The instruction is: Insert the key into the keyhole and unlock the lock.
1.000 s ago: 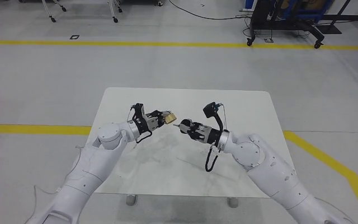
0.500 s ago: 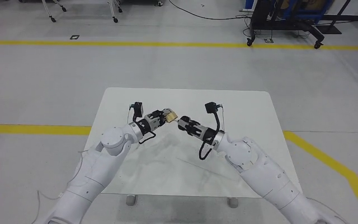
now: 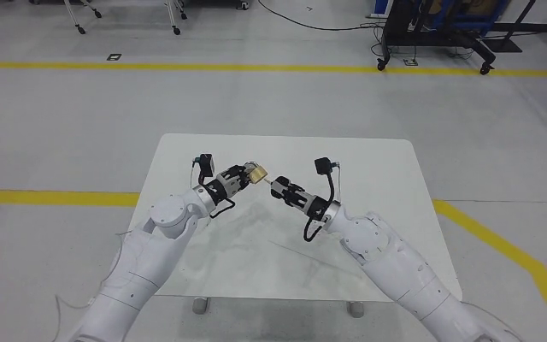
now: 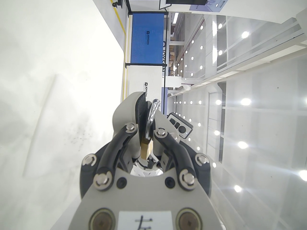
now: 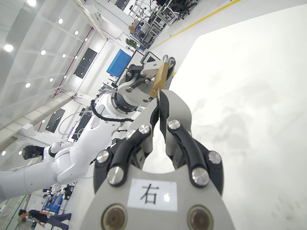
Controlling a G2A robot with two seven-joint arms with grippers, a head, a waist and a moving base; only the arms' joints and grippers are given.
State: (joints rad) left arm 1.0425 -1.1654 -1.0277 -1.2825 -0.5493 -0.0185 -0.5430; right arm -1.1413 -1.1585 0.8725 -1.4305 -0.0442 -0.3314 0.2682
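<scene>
We've got left gripper point(image 4: 150, 111) clamped on small brass padlock point(image 4: 146, 149) with silver shackle, held up above white table point(image 3: 376, 162). Right gripper point(image 5: 160, 99) pinched tight on thin metal key point(image 5: 158, 94). Key tip meets padlock's bottom end; can't tell if it's actually in keyhole.

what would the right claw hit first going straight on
The small brass padlock held in the left claw: the thin metal key in the right claw seems to touch its bottom face, though depth is unclear.
</scene>
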